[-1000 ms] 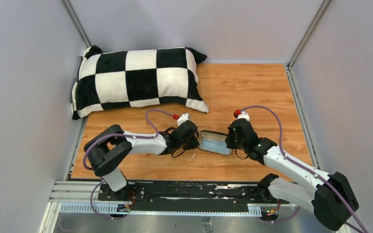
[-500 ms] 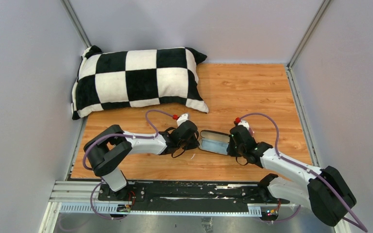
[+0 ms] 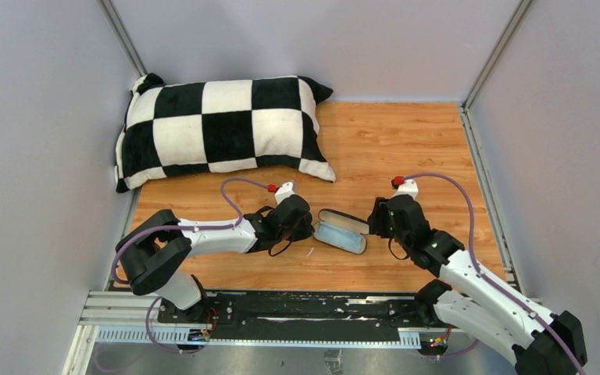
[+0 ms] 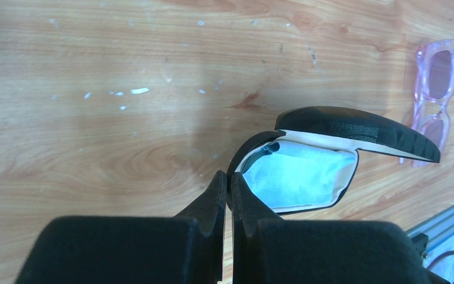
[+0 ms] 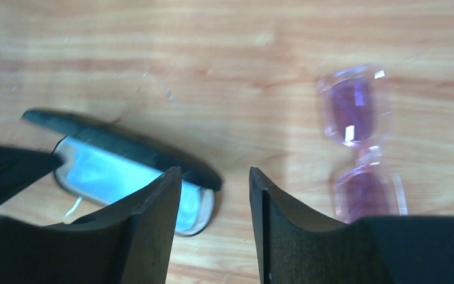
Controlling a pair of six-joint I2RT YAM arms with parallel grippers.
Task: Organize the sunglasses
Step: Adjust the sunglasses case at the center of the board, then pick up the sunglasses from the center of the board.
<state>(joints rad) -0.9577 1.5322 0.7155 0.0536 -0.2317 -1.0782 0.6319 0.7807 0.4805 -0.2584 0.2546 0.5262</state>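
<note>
The sunglasses (image 5: pixel 362 152), with pink-purple lenses, lie flat on the wood to the right of my right gripper (image 5: pixel 215 173); they also show at the far right in the left wrist view (image 4: pixel 434 83). In the top view the right arm hides them. The black case (image 3: pixel 342 231) stands open between both grippers, with a light blue cloth (image 4: pixel 295 177) inside. My left gripper (image 4: pixel 230 177) is shut on the rim at the case's left end. My right gripper (image 3: pixel 373 224) is open, with nothing between its fingers, just off the case's right end (image 5: pixel 124 142).
A black-and-white checkered pillow (image 3: pixel 219 129) lies at the back left of the wooden table (image 3: pixel 406 148). Grey walls close in both sides and the back. The black mounting rail (image 3: pixel 297 312) runs along the near edge.
My right gripper has opened and drawn back to the right, away from the case's right end. The left arm and the case shifted slightly left, and the lid stands open.
</note>
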